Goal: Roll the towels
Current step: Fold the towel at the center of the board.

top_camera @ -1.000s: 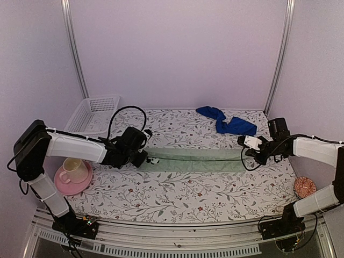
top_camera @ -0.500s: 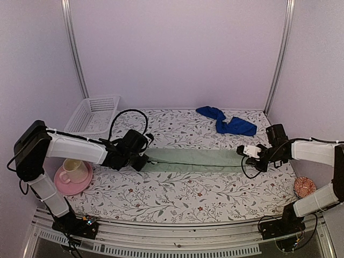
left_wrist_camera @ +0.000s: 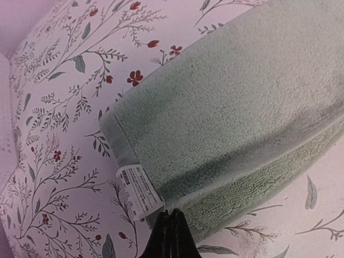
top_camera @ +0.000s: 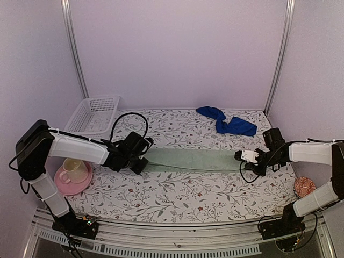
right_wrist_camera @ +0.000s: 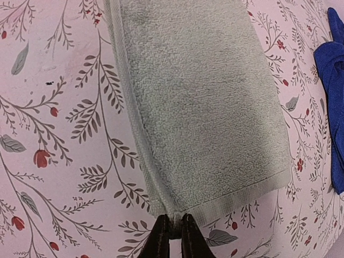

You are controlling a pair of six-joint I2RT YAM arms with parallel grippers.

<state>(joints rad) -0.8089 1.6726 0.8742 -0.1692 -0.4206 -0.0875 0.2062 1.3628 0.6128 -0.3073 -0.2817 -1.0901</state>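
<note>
1. Jaws of left gripper (left_wrist_camera: 172,236) were pressed together, pinching green towel (top_camera: 193,159) at its left end.
2. Right gripper (right_wrist_camera: 173,228) jaws nipped its right corner.
3. Green towel lay flat mid-table; blue towel (top_camera: 228,122) lay crumpled far right.

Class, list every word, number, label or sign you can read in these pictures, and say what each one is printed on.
White care label sewn at the corner of the green towel: several lines of small print, too blurred to read.
No other writing shows in any view; the tablecloth carries only a flower pattern.
</note>
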